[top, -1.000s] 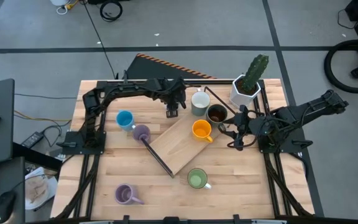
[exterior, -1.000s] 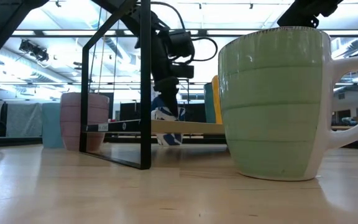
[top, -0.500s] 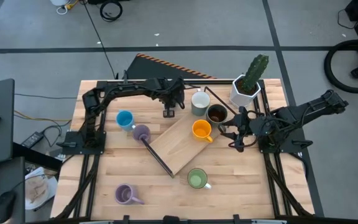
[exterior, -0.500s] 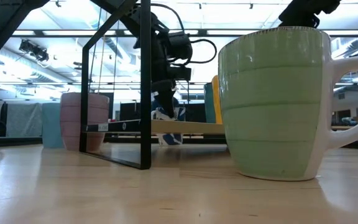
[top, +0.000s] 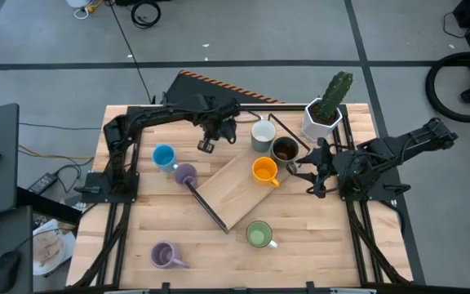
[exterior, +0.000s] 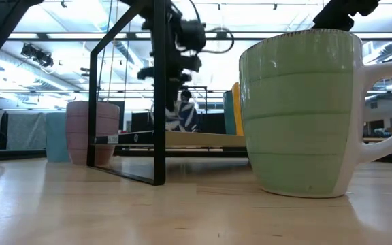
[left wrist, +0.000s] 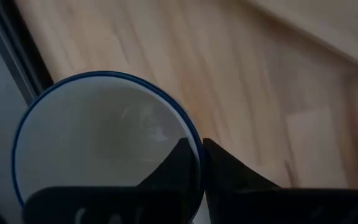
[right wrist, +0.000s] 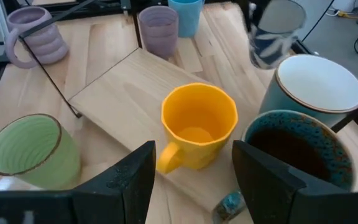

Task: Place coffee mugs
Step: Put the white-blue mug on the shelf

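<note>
Between my left gripper fingers sits the rim of a blue-rimmed white mug, clamped and held off the table, so I should lower it level before letting go.

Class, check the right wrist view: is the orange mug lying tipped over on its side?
No. The orange mug stands upright on the wooden board, its open mouth facing up and its handle to one side.
</note>
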